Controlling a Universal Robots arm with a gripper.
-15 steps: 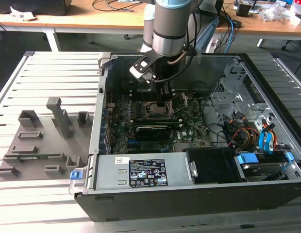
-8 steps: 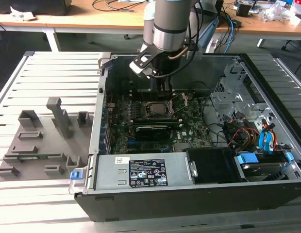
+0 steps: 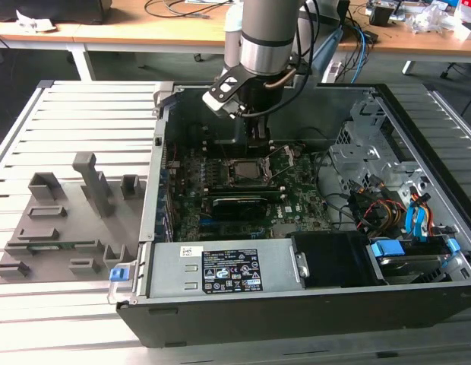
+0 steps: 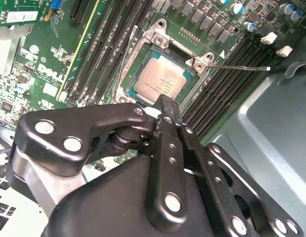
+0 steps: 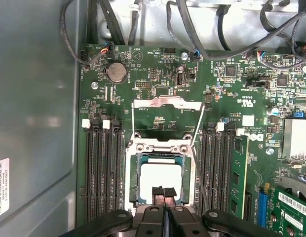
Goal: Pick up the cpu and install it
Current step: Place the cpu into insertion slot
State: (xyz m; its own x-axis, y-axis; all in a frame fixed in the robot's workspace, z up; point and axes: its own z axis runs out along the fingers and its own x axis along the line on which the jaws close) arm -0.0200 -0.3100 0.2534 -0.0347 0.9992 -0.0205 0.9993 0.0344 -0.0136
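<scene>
The cpu (image 4: 162,81), a small square chip with a silver-grey top, lies flat in the motherboard socket (image 4: 192,63) inside the open computer case (image 3: 296,312). It is also in the first wrist view, bright and pale (image 5: 160,178). The socket's load plate (image 5: 163,102) is flipped open and its thin lever (image 5: 197,131) is up. My gripper (image 5: 164,191) is shut with nothing between its pads, just above one edge of the cpu. I cannot tell whether it touches the chip. In the exterior view the gripper (image 3: 258,141) hangs over the socket (image 3: 247,172).
A grey slotted tray (image 3: 61,220) lies on the slatted table at the exterior view's left. Inside the case are memory slots (image 5: 101,168), a memory stick (image 5: 239,168), the power supply (image 3: 220,270) and loose cables (image 3: 372,205) at the exterior view's right.
</scene>
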